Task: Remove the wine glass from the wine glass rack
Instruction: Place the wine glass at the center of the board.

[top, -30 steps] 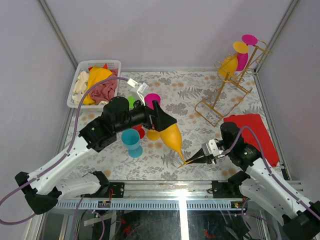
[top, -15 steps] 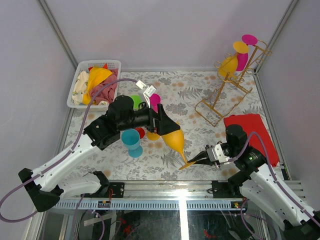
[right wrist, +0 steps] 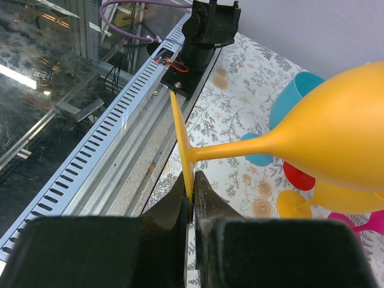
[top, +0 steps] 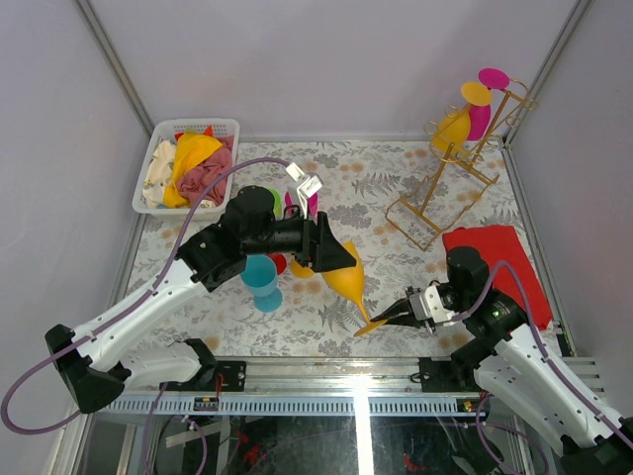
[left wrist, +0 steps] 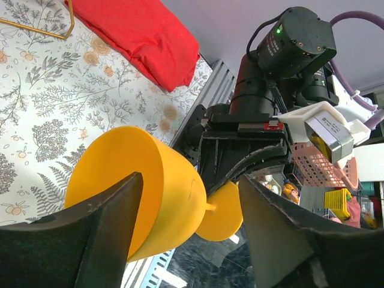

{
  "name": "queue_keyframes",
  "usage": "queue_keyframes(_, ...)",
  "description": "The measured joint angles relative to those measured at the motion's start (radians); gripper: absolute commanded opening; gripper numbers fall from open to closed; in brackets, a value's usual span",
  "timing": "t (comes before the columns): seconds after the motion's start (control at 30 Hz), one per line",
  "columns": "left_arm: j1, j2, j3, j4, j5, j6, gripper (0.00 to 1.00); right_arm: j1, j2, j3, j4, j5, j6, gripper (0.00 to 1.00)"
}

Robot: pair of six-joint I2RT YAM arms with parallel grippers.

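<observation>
A yellow wine glass (top: 346, 281) lies sideways in the air above the table's near middle. My right gripper (top: 388, 317) is shut on the edge of its round foot (right wrist: 182, 135), as the right wrist view (right wrist: 192, 180) shows. My left gripper (top: 331, 253) is open, with its fingers on either side of the glass's bowl (left wrist: 150, 186); the bowl spreads past the left jaw in the left wrist view (left wrist: 191, 180). The gold wire wine glass rack (top: 443, 180) stands at the far right. A yellow glass (top: 452, 129) and a magenta glass (top: 480, 117) hang on it upside down.
A teal cup (top: 261, 281) and red, yellow, magenta and green glasses stand under my left arm. A white basket (top: 146, 176) of cloths is at the far left. A red cloth (top: 499, 259) lies at the right, by my right arm. The table's metal front rail (right wrist: 102, 150) is close below the glass's foot.
My right gripper, holding the glass's foot, moved slightly right and toward the near edge, then stopped. My left arm shifted right and its wrist turned around the bowl.
</observation>
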State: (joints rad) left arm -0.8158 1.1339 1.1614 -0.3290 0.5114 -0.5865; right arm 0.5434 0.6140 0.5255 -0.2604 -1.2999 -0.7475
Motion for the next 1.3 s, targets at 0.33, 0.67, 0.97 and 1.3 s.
queue_keyframes(0.33, 0.011, 0.000, 0.006, 0.000, 0.058, 0.035, 0.47, 0.000, -0.007, 0.000, 0.000, 0.000, -0.006, 0.00)
queue_keyframes(0.67, 0.014, 0.001, 0.022, -0.002, 0.122, 0.072, 0.43, 0.007, -0.009, -0.001, 0.000, 0.032, -0.013, 0.00)
queue_keyframes(0.97, 0.018, 0.001, 0.030, -0.003, 0.166, 0.095, 0.45, 0.008, -0.008, -0.002, 0.000, 0.064, -0.016, 0.00)
queue_keyframes(1.3, 0.019, 0.008, 0.071, -0.053, 0.204, 0.156, 0.56, 0.011, -0.024, -0.002, 0.007, 0.088, -0.031, 0.00)
